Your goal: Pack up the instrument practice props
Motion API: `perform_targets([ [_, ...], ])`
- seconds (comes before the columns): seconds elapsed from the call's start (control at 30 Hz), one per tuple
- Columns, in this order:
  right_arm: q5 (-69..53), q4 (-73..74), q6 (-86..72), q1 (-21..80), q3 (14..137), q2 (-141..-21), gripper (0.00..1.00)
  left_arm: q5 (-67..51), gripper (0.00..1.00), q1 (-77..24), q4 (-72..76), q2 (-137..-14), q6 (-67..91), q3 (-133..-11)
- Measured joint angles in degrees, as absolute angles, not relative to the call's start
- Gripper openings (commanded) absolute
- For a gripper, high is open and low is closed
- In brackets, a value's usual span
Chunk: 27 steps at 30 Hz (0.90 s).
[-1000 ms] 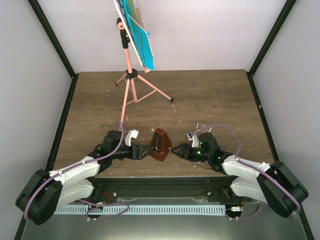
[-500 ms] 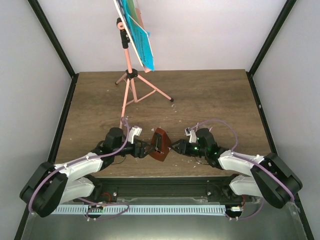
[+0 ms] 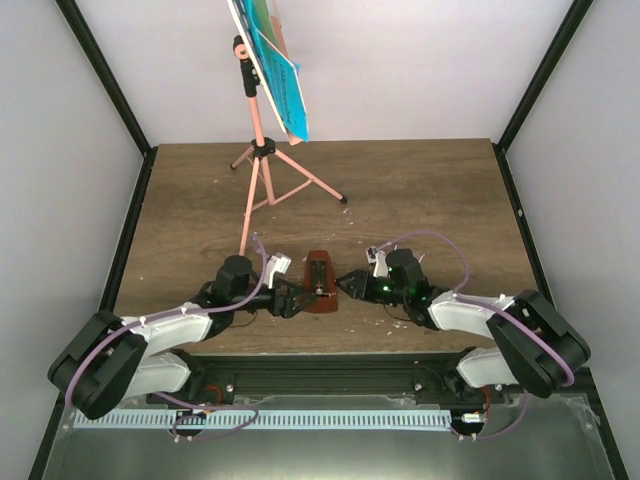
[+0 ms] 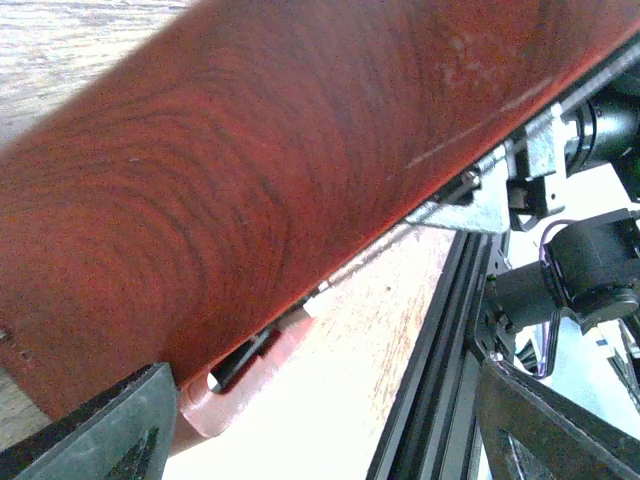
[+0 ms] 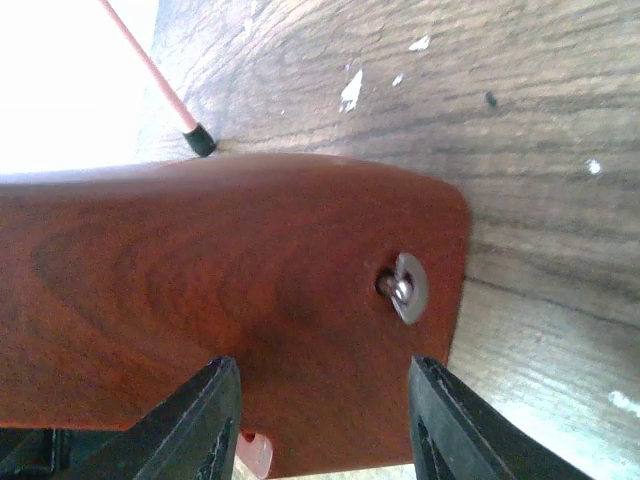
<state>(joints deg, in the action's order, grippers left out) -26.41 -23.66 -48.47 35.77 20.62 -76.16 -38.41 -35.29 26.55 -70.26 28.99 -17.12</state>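
Note:
The reddish-brown metronome (image 3: 320, 283) stands near the table's front edge, flanked by both grippers. My left gripper (image 3: 296, 299) is open at its left side. In the left wrist view the metronome's wood-grain wall (image 4: 250, 170) fills the top, and the left gripper (image 4: 320, 400) has jaws spread wide, one finger (image 4: 100, 430) against the wall's lower edge. My right gripper (image 3: 346, 283) is open at its right side. The right wrist view shows the right gripper (image 5: 322, 375) close against the metronome's side (image 5: 200, 270), beside a metal winding key (image 5: 405, 287). The pink music stand (image 3: 256, 150) with blue pages (image 3: 282, 75) stands at the back left.
One black-tipped tripod foot (image 5: 199, 141) of the stand rests just behind the metronome. White crumbs (image 3: 350, 215) dot the wooden table (image 3: 420, 200). A black rail (image 4: 430, 380) runs along the near edge. Black frame posts (image 3: 105, 75) rise at both sides.
Both grippers have closed in on the metronome from its two sides. It has turned from a tilt to square and shifted slightly back. The right jaws have narrowed.

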Motion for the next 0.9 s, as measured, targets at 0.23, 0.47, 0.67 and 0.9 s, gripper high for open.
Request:
perform_targets([
  [0.23, -23.3, -24.1, -47.3, 35.1, 22.4, -78.5, 0.55, -36.6, 0.83, -38.7, 27.6, -70.5, 30.7, -16.7],
  [0.47, -19.1, -21.3, -45.7, 35.4, 23.5, -75.5, 0.82, -34.6, 0.82, -40.3, 27.7, -69.8, 33.3, -16.7],
  [0.67, -11.1, -13.0, -45.3, 34.6, 23.1, -63.1, 0.94, -25.5, 0.90, -40.4, 21.2, -54.3, 34.9, -16.8],
  [0.9, -8.6, -3.8, -45.3, 19.0, 17.6, -51.4, 0.98, -18.8, 1.00, -32.2, -1.3, -40.0, 30.8, -36.2],
])
